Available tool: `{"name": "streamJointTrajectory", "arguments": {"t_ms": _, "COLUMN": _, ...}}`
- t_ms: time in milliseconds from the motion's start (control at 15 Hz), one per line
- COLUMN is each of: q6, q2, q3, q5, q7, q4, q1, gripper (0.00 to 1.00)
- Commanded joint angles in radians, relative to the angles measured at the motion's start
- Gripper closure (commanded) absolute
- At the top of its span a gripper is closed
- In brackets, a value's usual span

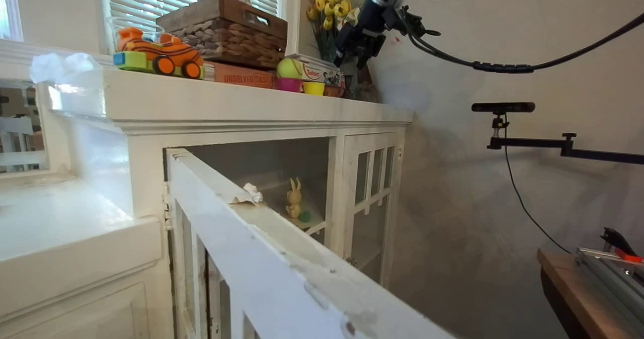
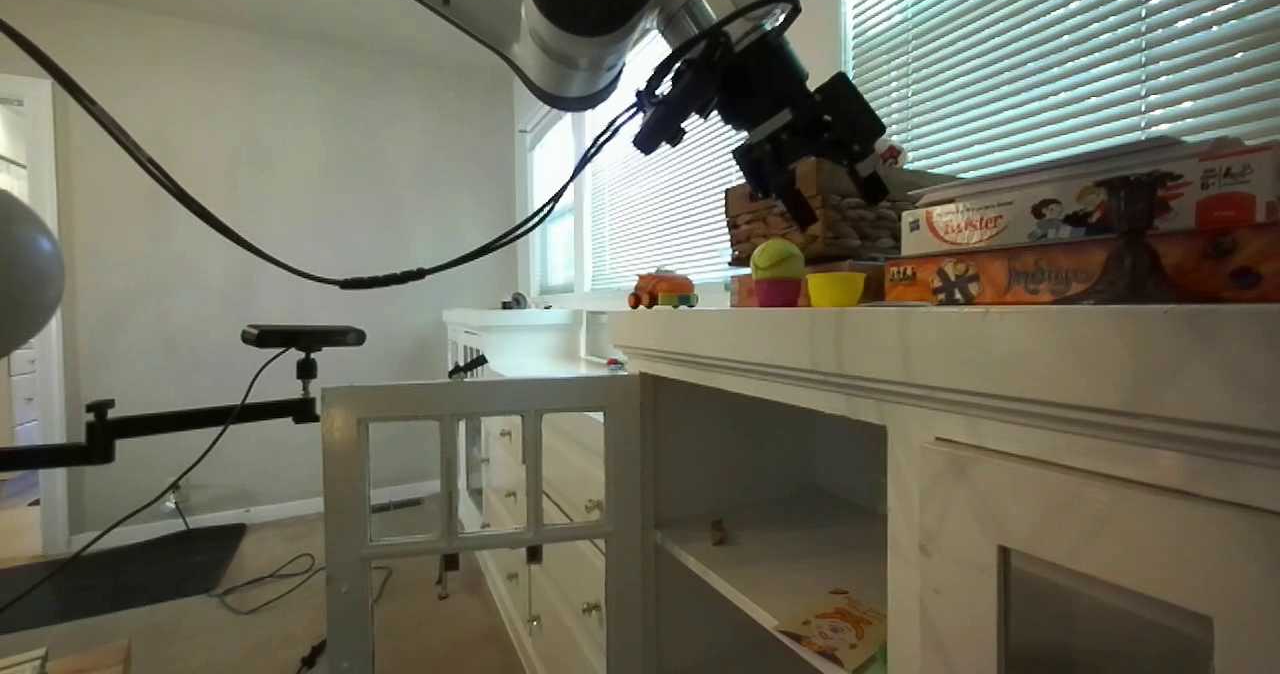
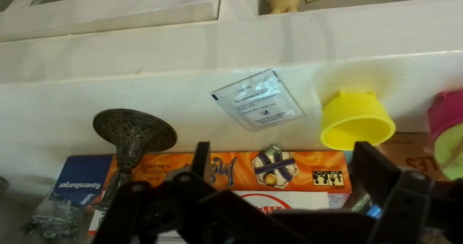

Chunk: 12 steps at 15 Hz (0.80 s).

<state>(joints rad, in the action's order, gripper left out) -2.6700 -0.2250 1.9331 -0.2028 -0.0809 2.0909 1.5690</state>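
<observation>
yellow cup (image 3: 356,115), round-rimmed, upright, shiny white packet (image 3: 258,102) beside it, end effector (image 3: 282,150) spread wide, empty

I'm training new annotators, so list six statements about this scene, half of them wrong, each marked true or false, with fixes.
1. The end effector is open, holding nothing. True.
2. The yellow cup stands on the white countertop. True.
3. The yellow-green ball rests in the yellow cup. False: it rests in the pink cup.
4. The Twister box lies on top of the orange Ravensburger box. True.
5. The toy rabbit stands on the countertop. False: it stands on a cabinet shelf.
6. All the doors are shut. False: one cabinet door stands open.
</observation>
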Motion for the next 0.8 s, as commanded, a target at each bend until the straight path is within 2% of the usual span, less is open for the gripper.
{"name": "streamJointTrajectory", "arguments": {"t_ms": 0, "q6": 0.024, "q2": 0.028, "q3": -0.143, "q5": -0.046, "q7": 0.009, "q4": -0.05, "q1": -0.136, "gripper": 0.0}}
{"name": "streamJointTrajectory", "arguments": {"t_ms": 67, "q6": 0.009, "q2": 0.054, "q3": -0.137, "q5": -0.001, "q7": 0.048, "q4": -0.047, "q1": -0.118, "gripper": 0.0}}
{"name": "streamJointTrajectory", "arguments": {"t_ms": 333, "q6": -0.014, "q2": 0.069, "q3": -0.248, "q5": -0.005, "q7": 0.091, "q4": -0.043, "q1": -0.19, "gripper": 0.0}}
{"name": "streamJointTrajectory", "arguments": {"t_ms": 733, "q6": -0.024, "q2": 0.036, "q3": -0.403, "q5": -0.02, "q7": 0.138, "q4": -0.048, "q1": -0.336, "gripper": 0.0}}
